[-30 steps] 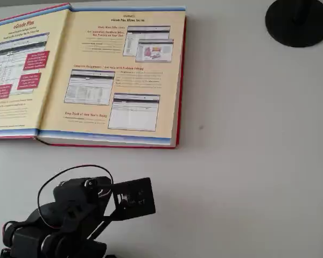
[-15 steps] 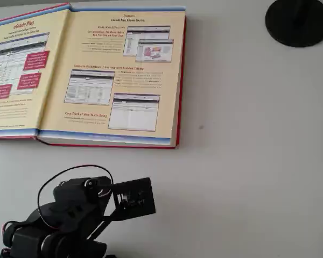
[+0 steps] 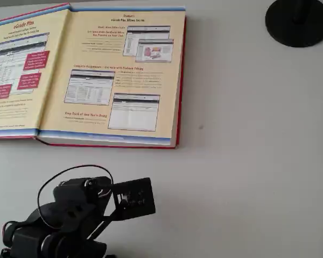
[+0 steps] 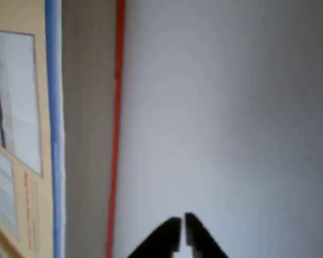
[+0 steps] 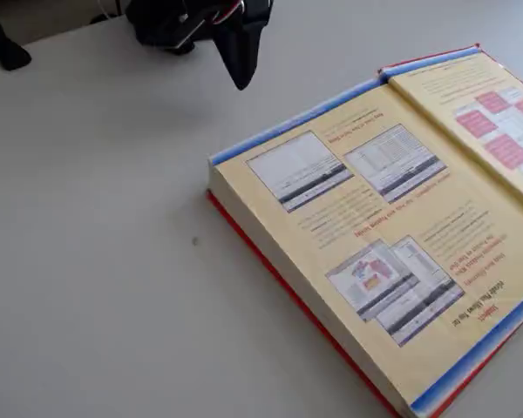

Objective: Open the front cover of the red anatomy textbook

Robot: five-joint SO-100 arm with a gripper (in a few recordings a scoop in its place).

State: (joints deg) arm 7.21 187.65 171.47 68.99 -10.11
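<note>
From above, overhead view first: the red anatomy textbook (image 3: 113,75) lies open at top left of the table (image 3: 247,161), and the front cover (image 3: 16,70) is folded flat to the left, cream-yellow inner side w/ red boxes up, running off the left edge. Facing page shows grey screenshots betw. blue stripes. Book's red right edge stops about mid-frame; the near edge sits a clear strip of bare table away from the black arm (image 3: 70,215) at bottom left. Black round disc (image 3: 299,21) at top right, well apart from the book. Whole right half of the table is open.

Wrist view, blurry: gripper (image 4: 182,228) low centre, fingertips all but touching, holding nothing, over bare table. Book's red edge runs top to bottom at left, blue stripe & page block beside it.

Fixed view: gripper (image 5: 241,78) pointing down at top, tips together, apart from the book's nearest corner. Book fills the right; the left is bare table.
</note>
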